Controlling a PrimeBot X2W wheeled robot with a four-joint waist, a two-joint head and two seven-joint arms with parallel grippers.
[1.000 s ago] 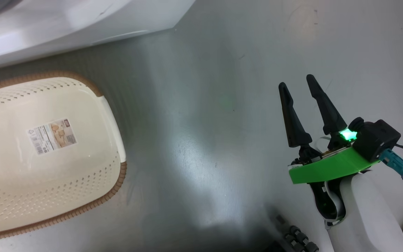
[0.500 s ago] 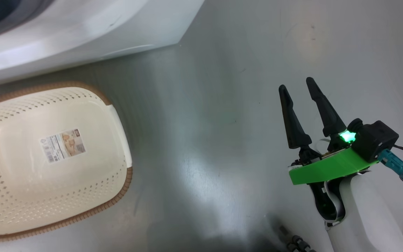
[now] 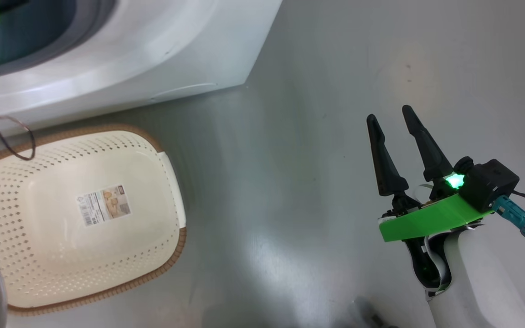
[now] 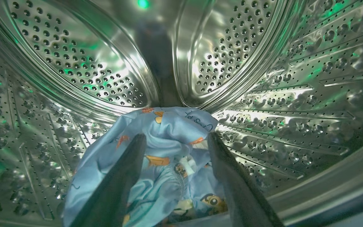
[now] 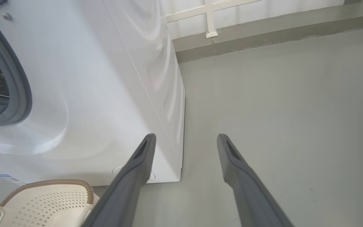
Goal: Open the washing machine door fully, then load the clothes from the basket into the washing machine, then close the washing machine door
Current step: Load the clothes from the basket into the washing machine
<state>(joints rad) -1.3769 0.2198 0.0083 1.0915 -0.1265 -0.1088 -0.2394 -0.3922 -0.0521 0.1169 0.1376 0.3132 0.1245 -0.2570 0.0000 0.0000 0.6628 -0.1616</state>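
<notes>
On the floor (image 3: 290,182), head cam: basket (image 3: 171,191) is being seen just beside washer (image 3: 153,54); right gripper (image 3: 389,113) is being held spread wide, nothing in it. Left wrist cam: clothes (image 4: 165,142) are being cradled in drum (image 4: 74,63), left gripper (image 4: 175,135) being held spread, cloth between fingers (image 4: 121,176), unpinched. Right wrist cam: fingers being held apart nr washer corner.

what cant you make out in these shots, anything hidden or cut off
Left wrist view: the clothes' lower part lies behind the left gripper's fingers; whether they touch the fabric is unclear.
Head view: the washing machine's mouth is cut by the top edge; the basket's sticker print is too small to read.
Right wrist view: the basket is cut by the bottom edge.
</notes>
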